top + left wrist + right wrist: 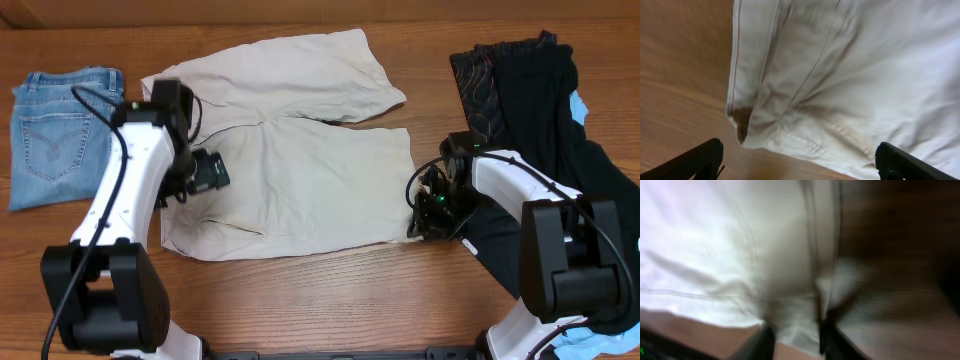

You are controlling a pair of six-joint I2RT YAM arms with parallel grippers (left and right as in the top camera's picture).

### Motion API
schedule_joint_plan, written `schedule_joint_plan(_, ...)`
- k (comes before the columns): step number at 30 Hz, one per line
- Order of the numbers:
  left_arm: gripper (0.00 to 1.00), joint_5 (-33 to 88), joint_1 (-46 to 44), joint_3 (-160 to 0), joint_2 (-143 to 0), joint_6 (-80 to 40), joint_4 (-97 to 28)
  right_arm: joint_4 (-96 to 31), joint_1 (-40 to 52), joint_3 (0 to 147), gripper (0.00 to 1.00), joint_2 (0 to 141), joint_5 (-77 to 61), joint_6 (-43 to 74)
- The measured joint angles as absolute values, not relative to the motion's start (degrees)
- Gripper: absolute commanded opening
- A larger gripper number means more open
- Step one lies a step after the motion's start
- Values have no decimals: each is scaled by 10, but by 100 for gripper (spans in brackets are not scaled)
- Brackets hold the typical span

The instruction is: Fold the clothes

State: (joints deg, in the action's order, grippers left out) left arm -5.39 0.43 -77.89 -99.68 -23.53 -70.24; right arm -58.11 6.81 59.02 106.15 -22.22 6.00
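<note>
Shorts (300, 170) flat on wooden table (330, 300)

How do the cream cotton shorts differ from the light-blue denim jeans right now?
The cream cotton shorts lie spread open mid-table, legs apart; the light-blue denim jeans sit folded in a compact rectangle at the left edge. The shorts cover far more table than the jeans. Both rest flat on the wooden table.

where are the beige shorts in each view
Overhead: shorts spread flat at the centre.
Left wrist: shorts fill the upper right.
Right wrist: shorts, blurred, across left and centre.
Shared landmark: the brown wooden table beside the shorts' edge.
</note>
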Motion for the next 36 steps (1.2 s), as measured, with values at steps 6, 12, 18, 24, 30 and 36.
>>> schedule_joint_plan(6,100,-54,4,-668,-947,-259,-661,-568,68,587,7,1062,-230,63)
schedule_joint_plan(12,100,-78,4,-596,-912,-324,-655,-566,68,587,7,1062,-232,62)
schedule_joint_plan(18,100,-108,5,-530,-887,-382,-575,-565,68,587,7,1062,-232,62)
schedule_joint_plan(24,96,-108,11,-486,-886,-405,-492,-564,68,587,7,1062,-232,62)
schedule_joint_plan(30,72,-109,12,-478,-886,-438,-461,-562,68,587,8,1062,-232,62)
schedule_joint_plan(36,44,-123,12,-471,-886,-451,-458,-561,68,587,8,1062,-233,62)
